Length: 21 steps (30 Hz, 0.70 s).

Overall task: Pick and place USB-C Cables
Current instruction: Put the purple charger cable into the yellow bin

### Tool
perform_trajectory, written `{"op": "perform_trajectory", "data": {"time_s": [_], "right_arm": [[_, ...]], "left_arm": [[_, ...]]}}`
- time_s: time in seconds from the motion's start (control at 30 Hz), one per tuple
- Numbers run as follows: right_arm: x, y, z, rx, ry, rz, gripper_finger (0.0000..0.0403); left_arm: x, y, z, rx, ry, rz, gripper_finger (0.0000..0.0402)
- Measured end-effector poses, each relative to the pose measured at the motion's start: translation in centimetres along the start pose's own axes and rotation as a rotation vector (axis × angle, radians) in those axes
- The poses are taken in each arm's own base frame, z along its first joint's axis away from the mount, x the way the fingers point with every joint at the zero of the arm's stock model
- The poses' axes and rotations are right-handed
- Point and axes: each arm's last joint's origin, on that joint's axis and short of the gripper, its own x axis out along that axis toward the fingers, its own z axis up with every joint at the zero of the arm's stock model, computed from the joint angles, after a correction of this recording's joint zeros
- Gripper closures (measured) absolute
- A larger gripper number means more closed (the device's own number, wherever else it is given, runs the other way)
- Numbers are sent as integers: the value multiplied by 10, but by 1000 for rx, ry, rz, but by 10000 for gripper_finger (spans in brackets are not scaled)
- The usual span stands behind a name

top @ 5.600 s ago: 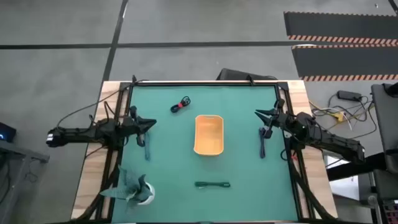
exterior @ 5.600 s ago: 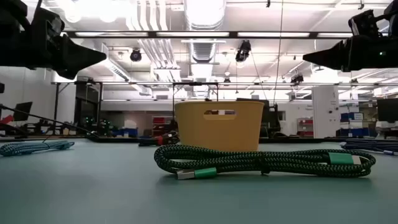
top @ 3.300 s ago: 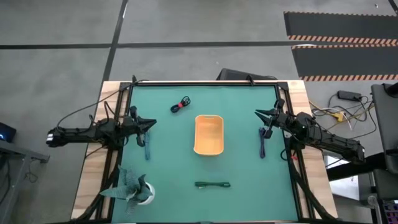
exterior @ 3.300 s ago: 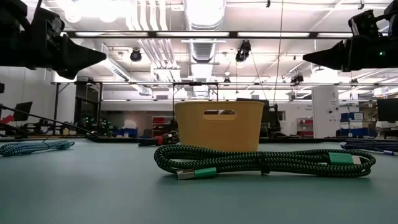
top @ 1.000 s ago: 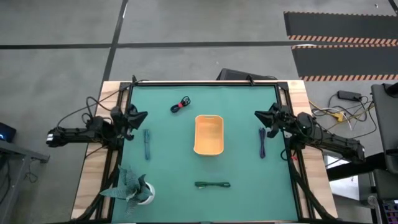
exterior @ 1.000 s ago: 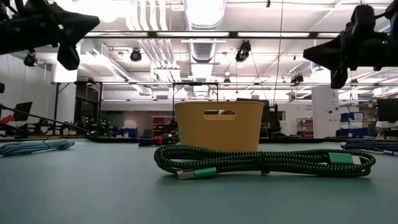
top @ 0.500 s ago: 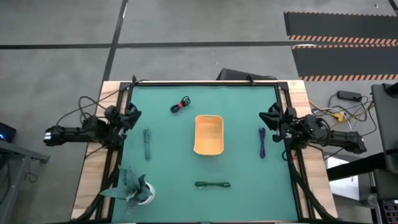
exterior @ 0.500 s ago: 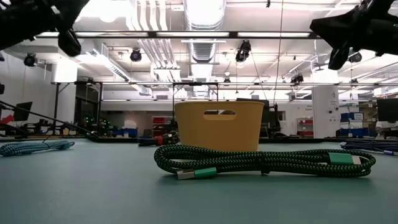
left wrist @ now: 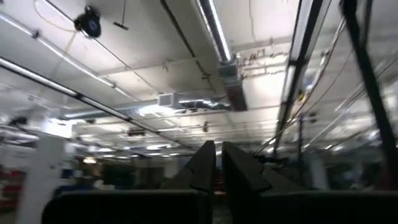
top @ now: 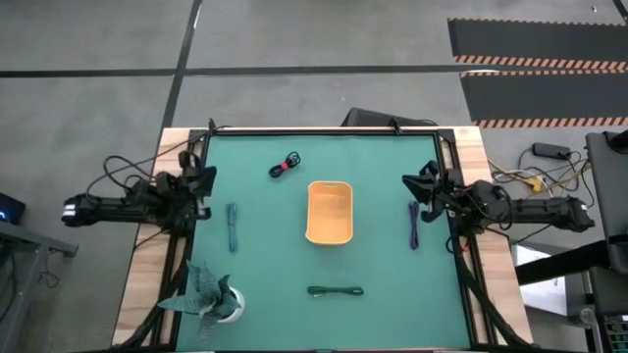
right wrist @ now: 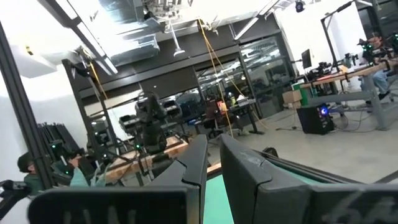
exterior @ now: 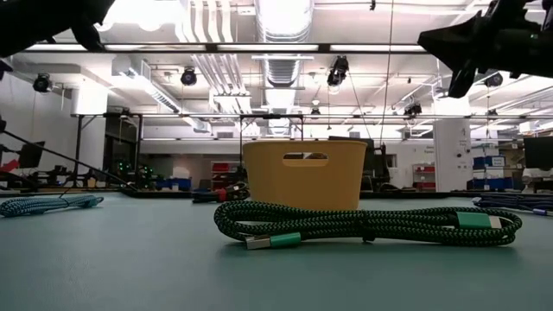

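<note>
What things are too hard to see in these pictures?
- Inside of the orange tray: in the low view its front wall hides it.
- Red-and-black cable: in the low view far back, just left of the tray; in the high view too small to show its plugs.
- Purple cable: cut off by the low view's edge.
- Table: the left wrist view shows only ceiling past the left gripper.

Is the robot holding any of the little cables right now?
No. The left gripper and right gripper hold nothing, with their fingers nearly together. All four cables lie on the green table.
</note>
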Motion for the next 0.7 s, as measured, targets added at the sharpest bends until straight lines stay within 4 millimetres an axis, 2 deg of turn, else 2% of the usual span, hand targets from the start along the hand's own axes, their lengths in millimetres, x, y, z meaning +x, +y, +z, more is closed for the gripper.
{"op": "perform_trajectory", "data": {"time_s": [0.2, 0.37, 0.7], "right_arm": [[9, -1, -9, 0, 51, -20, 367], [20, -1, -14, -2, 121, -60, 367], [46, 6, -6, -4, 159, -71, 367]], "left_arm": [[1, 2, -3, 124, 45, 97, 389], [1, 2, -3, 129, 46, 99, 389], [0, 2, -5, 142, 51, 97, 389]]}}
